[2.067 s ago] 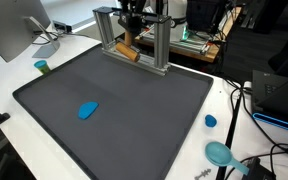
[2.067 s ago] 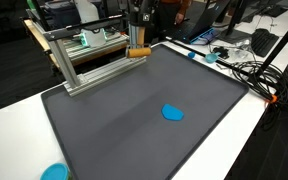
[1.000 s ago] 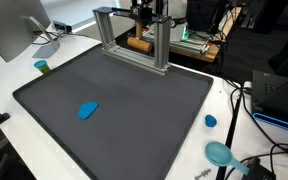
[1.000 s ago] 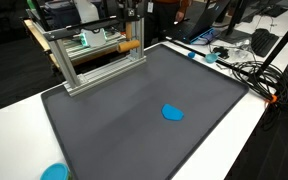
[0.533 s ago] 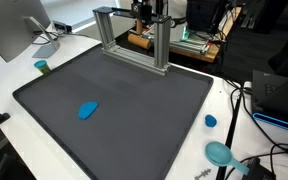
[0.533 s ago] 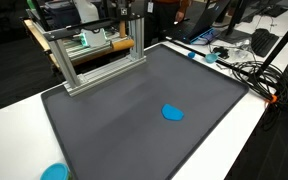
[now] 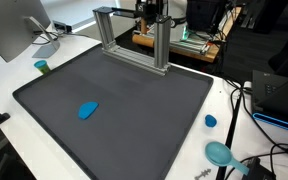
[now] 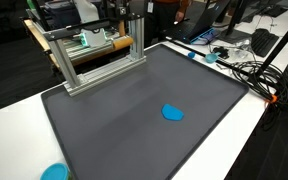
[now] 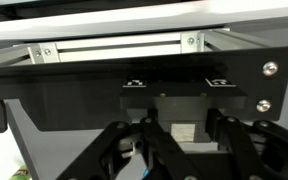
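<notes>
A white bench [image 7: 4, 78] fills both exterior views, and most of its top is covered by a large dark grey mat [image 7: 124, 105] with a raised rim. At the far edge of the mat stands a silver aluminium frame [image 7: 119, 10], two posts joined by a top bar and a bottom one, which the wrist view shows close up as a pale rail [image 9: 124, 45] running across the upper part of the picture. A computer monitor [image 7: 9, 30] stands on the bench off one corner of the mat. My arm is on the far side of the frame, and its black fingers [image 7: 148, 24] hang just behind the top bar. They are closed on a wooden roller [image 7: 143, 40], an orange-brown piece held lying level, off the mat and seen between the frame's posts. In the wrist view the fingers [image 9: 220, 140] are dark linkages low in the picture, with a small pale patch between them (none of the roller shows there). Well apart from the frame, a flat blue piece [image 7: 87, 110] lies alone on the mat. Beyond the mat's edge the bench carries a teal scoop [image 7: 220, 152], a small blue lid [image 7: 211, 121] and, near the monitor, a small green cup [image 7: 42, 67].
</notes>
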{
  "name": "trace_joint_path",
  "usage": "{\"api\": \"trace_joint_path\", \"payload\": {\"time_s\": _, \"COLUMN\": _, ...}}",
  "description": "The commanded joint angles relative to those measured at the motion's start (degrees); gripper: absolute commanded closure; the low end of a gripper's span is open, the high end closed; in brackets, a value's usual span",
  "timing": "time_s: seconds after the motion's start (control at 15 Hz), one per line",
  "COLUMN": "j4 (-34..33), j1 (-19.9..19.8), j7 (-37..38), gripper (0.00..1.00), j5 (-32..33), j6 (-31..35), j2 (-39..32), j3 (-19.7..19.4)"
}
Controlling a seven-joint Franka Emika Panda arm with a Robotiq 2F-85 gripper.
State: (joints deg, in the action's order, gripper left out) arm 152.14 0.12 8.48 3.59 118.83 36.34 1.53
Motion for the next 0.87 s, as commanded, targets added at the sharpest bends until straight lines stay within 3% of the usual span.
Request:
{"api": "trace_joint_path", "payload": {"time_s": 0.0, "j4": 0.46, "j1": 0.49, "j7": -4.78, "gripper": 0.27, "j5": -3.50, "j6": -3.14, "j2": 2.26, "j3": -2.67}}
{"api": "trace_joint_path", "payload": {"time_s": 0.27, "j4": 1.53, "j1": -0.98, "j7": -3.81, "gripper": 0.01, "j5": -3.10, "j6": -3.12, "j2": 6.55, "j3": -2.59}}
{"api": "trace_joint_path", "payload": {"time_s": 0.67, "j4": 2.96, "j1": -4.18, "j7": 2.56, "gripper": 0.00, "j5": 0.41, "j6": -4.53, "j2": 18.68, "j3": 1.89}}
{"api": "trace_joint_path", "payload": {"time_s": 0.73, "j4": 0.22, "j1": -3.04, "j7": 0.13, "gripper": 0.00, "j5": -1.40, "j6": -4.80, "j2": 12.15, "j3": 0.01}}
{"api": "trace_joint_path", "payload": {"time_s": 0.8, "j4": 0.54, "j1": -3.40, "j7": 0.92, "gripper": 0.00, "j5": -1.02, "j6": -4.81, "j2": 14.23, "j3": 0.78}}
